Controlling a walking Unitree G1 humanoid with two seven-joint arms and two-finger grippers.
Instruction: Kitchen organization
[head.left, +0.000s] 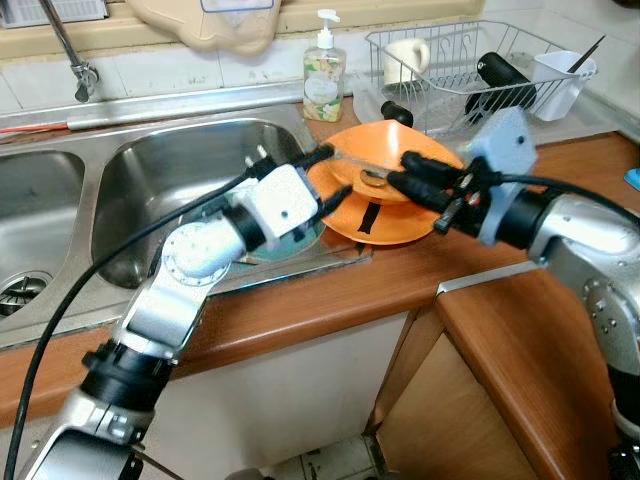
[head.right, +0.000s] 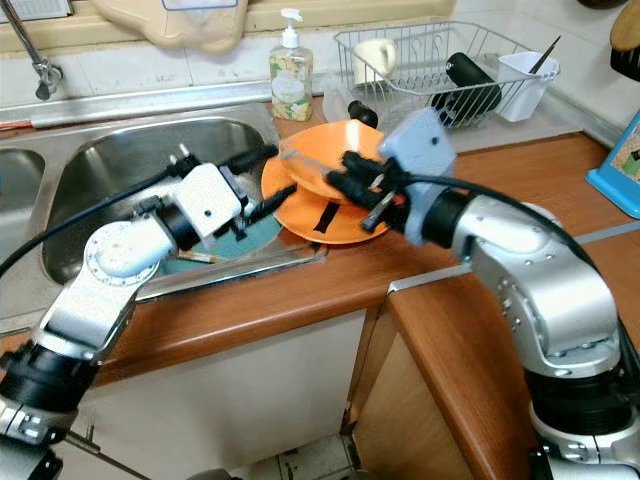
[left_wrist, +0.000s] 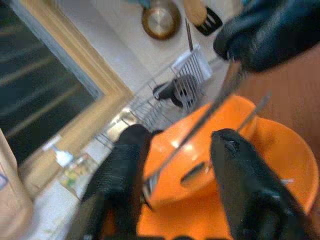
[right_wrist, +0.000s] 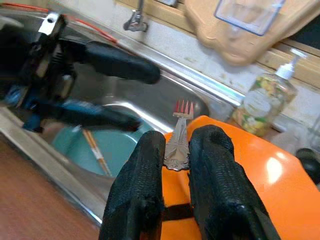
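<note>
Right end effector pinches a silver metal fork over stacked orange plastic bowls on the wooden table. Left end effector spread wide beside the bowl, empty. Teal plate with chopsticks lies in the steel sink.

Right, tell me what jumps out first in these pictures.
The orange bowl sits on an orange plate on the wooden counter beside the sink. The right gripper pinches a fork over the bowl, while the left gripper stands open beside the bowl.
</note>
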